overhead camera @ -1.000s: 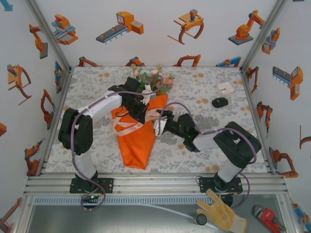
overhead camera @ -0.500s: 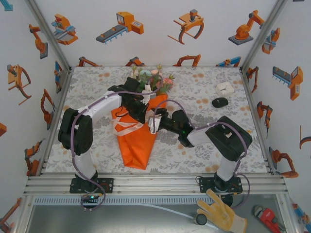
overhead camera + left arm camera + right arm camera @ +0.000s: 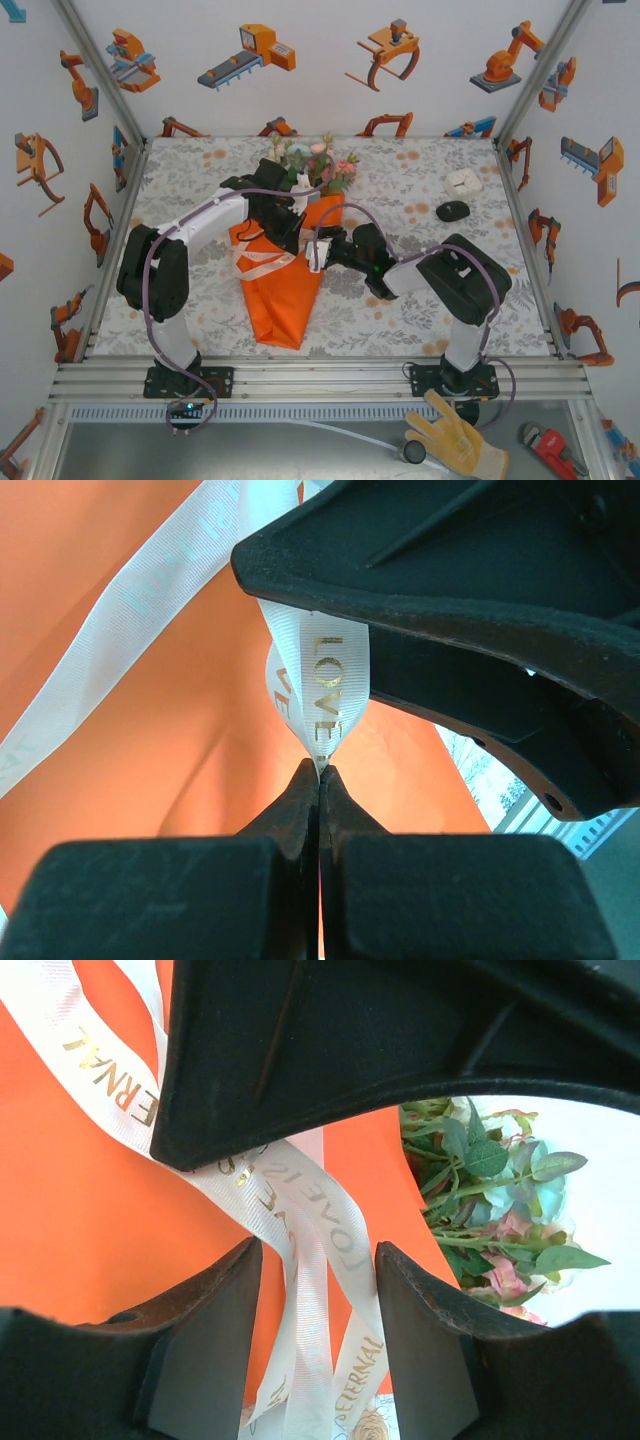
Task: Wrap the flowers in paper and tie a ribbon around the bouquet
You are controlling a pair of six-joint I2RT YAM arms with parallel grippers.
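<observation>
The bouquet (image 3: 290, 270) lies mid-table, an orange paper (image 3: 283, 300) cone with its tip toward me and the flowers (image 3: 318, 165) sticking out at the far end. A cream ribbon (image 3: 262, 262) with gold lettering crosses the cone. My left gripper (image 3: 287, 228) sits over the cone's upper part. In the left wrist view the left gripper (image 3: 320, 770) is shut on a fold of ribbon (image 3: 325, 680). My right gripper (image 3: 318, 255) is at the cone's right edge. In the right wrist view the right gripper (image 3: 318, 1260) stands open, with several ribbon (image 3: 315, 1290) strands between its fingers over the paper (image 3: 80, 1220), and the flowers (image 3: 490, 1200) to the right.
A small white box (image 3: 463, 182) and a black oval object (image 3: 452, 211) lie at the back right. A yellow glove (image 3: 455, 440) and a red wrench (image 3: 548, 448) lie below the table's near rail. Patterned walls close in the left, right and far sides.
My right gripper has slid left onto the ribbon at the cone's right edge, and its jaws have narrowed. The left gripper has stayed put, still pinching the ribbon.
</observation>
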